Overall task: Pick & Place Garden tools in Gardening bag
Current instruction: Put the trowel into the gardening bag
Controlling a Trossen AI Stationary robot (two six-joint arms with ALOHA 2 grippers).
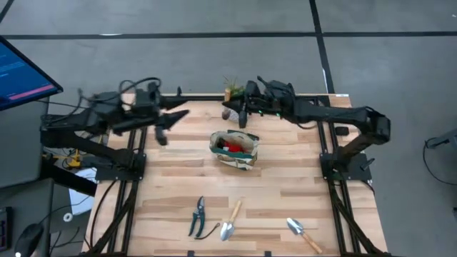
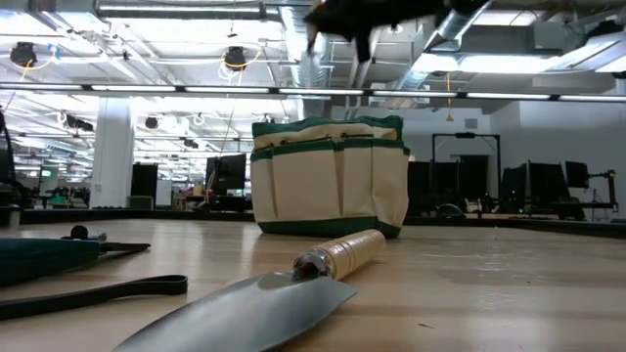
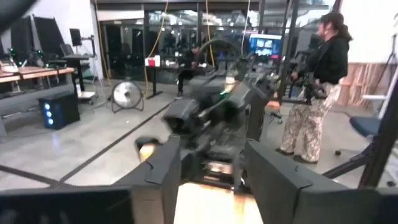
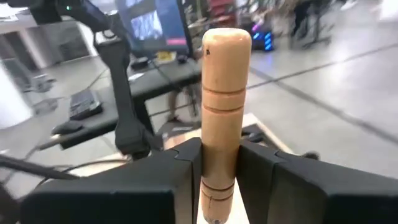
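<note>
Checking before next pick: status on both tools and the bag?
Left tool open, empty, raised left of the gardening bag. Right tool shut on a wooden-handled tool, behind bag. Shears, two trowels remain on table. Nothing blocking.

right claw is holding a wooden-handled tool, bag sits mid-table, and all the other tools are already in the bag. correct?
Not quite. The right claw does grip a wooden handle, and the gardening bag sits mid-table. But the high view shows pruning shears and two trowels lying on the table near its front edge, outside the bag.
</note>
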